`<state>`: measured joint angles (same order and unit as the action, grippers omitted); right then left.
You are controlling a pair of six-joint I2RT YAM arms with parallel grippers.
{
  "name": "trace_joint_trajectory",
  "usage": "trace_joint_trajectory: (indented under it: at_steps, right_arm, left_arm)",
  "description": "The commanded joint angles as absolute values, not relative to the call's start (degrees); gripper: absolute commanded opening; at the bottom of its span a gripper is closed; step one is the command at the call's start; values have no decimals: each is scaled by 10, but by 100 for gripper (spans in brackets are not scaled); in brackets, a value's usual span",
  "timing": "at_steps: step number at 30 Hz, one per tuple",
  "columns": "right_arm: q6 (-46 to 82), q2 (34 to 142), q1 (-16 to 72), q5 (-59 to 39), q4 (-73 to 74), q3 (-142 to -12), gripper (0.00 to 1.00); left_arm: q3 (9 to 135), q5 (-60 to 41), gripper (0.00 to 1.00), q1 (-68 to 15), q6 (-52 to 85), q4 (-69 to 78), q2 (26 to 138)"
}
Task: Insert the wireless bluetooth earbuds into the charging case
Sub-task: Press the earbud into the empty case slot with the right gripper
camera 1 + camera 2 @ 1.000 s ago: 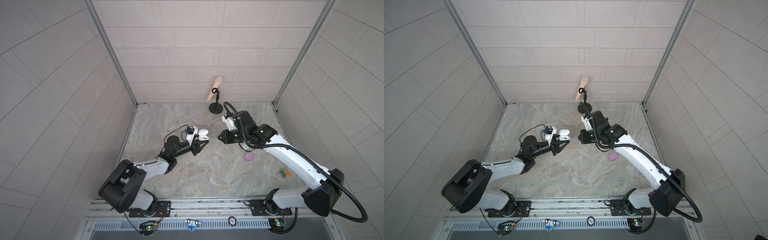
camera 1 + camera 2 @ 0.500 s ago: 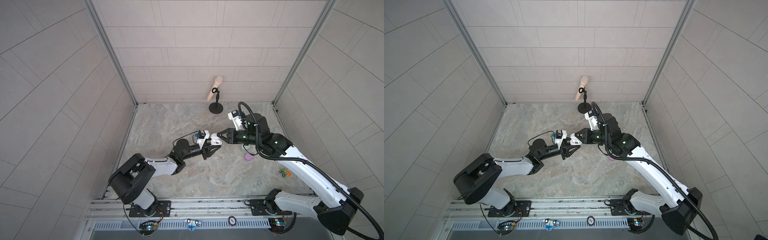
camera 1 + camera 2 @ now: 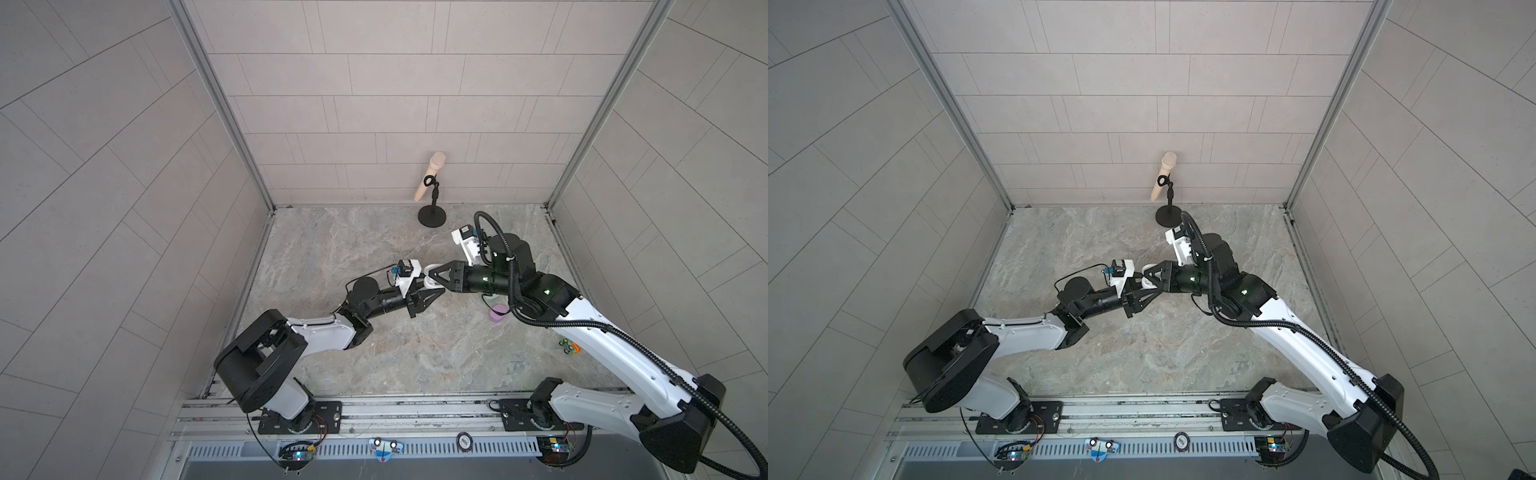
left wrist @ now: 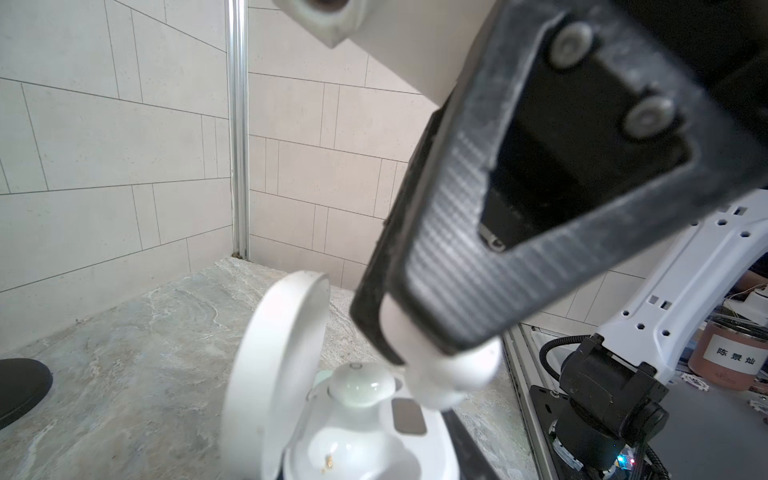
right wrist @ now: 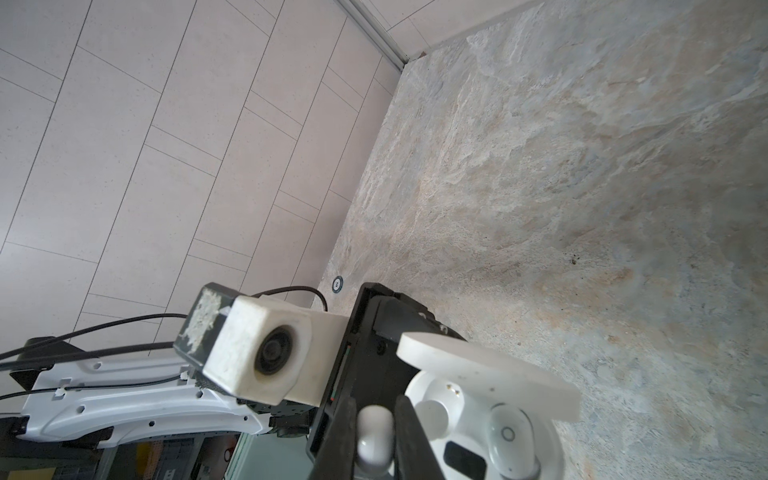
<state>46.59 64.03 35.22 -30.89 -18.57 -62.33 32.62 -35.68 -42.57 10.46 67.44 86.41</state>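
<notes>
The left tool [image 3: 430, 289] is clamping the white round plastic charging case [image 4: 374, 446] by its base and holding it up off the grey marbled stone worktop [image 3: 374, 353], with the case's hinged white lid [image 4: 274, 365] standing open. The right tool [image 5: 375, 419] is reaching across to it with its jaws closed on a white bean-shaped plastic earbud [image 5: 375, 440], gripping the stem so that the rounded head is sticking out past the fingertips [image 5: 409, 432]. In the left wrist view that earbud [image 4: 451, 374] is hanging close by the case's rim; whether it is touching I cannot tell. A second white earbud [image 4: 360, 384] is already sitting in one socket; the other socket [image 4: 336, 453], with its small gold contact, is lying bare.

The step in hand appears to be seating the held bud in the bare socket. Doing it well is calling for the right tool to be bringing the bud over the empty hollow without knocking the seated one, turning it so its shape is matching the recess, then lowering it straight and slowly. The left tool should be holding the base level and rigid. Releasing should be waiting until the bud is resting fully down, since something this small and smooth is likely to be slipping out and dropping to the worktop
</notes>
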Motion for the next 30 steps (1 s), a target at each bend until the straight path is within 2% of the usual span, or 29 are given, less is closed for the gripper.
trace_joint_trajectory:
  at_steps: [1,30]
  right_arm:
    - [483,628,358,-303,-157,-618,13]
    - [484,622,379,-280,-174,-606,13]
  left_arm:
    - [338,-355,14,-430,95,693,840]
    - [329,-347,14,-433,72,668,796]
